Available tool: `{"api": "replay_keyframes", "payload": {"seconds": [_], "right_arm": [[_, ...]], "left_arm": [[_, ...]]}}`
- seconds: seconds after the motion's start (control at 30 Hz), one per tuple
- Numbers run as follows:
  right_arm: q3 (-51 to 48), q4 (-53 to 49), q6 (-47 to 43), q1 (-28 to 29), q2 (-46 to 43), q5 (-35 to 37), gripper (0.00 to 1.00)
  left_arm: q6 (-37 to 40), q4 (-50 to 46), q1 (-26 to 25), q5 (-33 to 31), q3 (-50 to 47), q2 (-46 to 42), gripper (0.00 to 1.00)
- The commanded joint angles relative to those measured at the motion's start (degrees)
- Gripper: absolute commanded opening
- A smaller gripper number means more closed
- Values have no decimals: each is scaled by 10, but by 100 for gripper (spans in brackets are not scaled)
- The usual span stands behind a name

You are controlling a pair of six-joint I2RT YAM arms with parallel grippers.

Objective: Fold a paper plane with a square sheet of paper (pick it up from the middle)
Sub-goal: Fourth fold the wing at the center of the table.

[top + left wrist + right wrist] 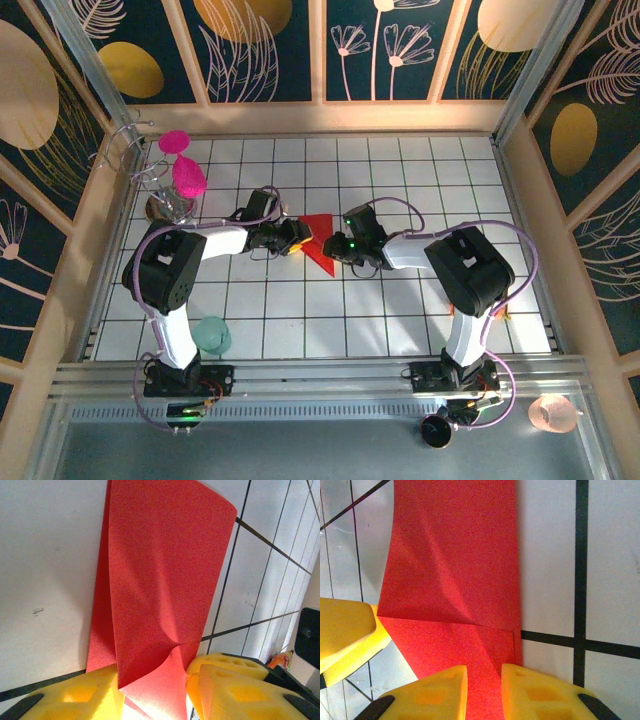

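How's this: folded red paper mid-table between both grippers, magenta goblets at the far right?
Not quite: top external view shows the magenta goblets at the far left. The folded red paper does sit mid-table between the left gripper and right gripper.

Creased red paper (450, 570) lies between the right pincer's (484, 675) parted fingers.

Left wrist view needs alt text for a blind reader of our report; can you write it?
A folded red sheet of paper lies on the white tiled table, creased lengthwise. Its near end runs between the left tool's yellow fingers at the bottom edge.
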Motion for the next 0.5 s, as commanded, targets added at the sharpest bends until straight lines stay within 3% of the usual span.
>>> {"api": "replay_keyframes", "payload": {"seconds": [0.0,0.27,0.47], "right_arm": [[-19,-9,2,-5,18,9,25],[-23,-3,2,-6,14,7,25],[-28,5,2,-7,10,4,25]], "left_arm": [[-4,21,0,26,11,4,42],[15,22,2,53,24,27,41],[24,25,12,75,29,41,34]]}}
